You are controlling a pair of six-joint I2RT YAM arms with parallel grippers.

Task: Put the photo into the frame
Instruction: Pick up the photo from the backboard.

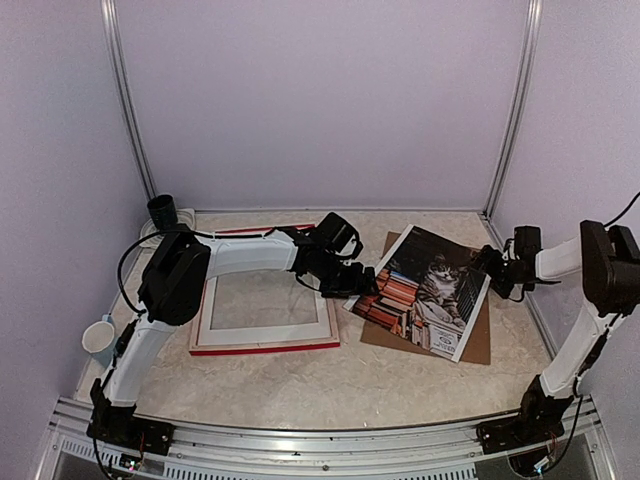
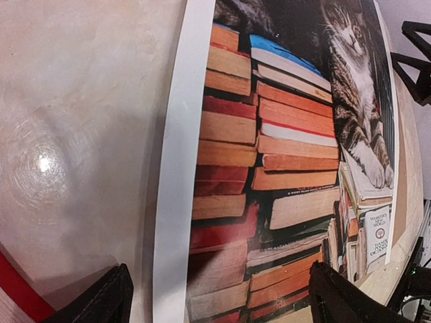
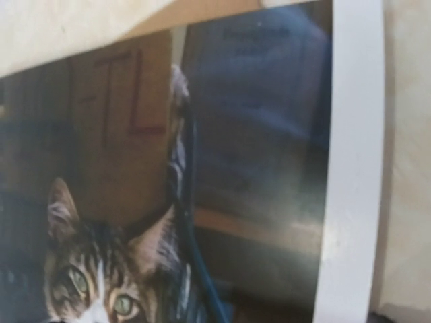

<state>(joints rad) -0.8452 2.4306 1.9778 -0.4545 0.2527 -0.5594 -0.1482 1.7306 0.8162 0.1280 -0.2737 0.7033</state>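
Top external view: where's the frame (image 1: 265,340)?

Flat on the table (image 1: 380,390), left of centre, under the left arm.

And the photo (image 1: 425,290)?

Just right of it, lying askew on a brown backing board (image 1: 480,338), so it has to travel left.

Which arm is nearer?

Left gripper (image 1: 362,283), fingers spread astride the photo's frame-side border. Right gripper (image 1: 497,263) sits at the far corner and is probably spread too, though its fingers barely show.

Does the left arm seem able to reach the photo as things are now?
Probably yes. The left gripper hangs open right over the white left border of the photo, with nothing between them. The photo lies flat, partly on the brown backing board, so getting a finger under its edge may be difficult.
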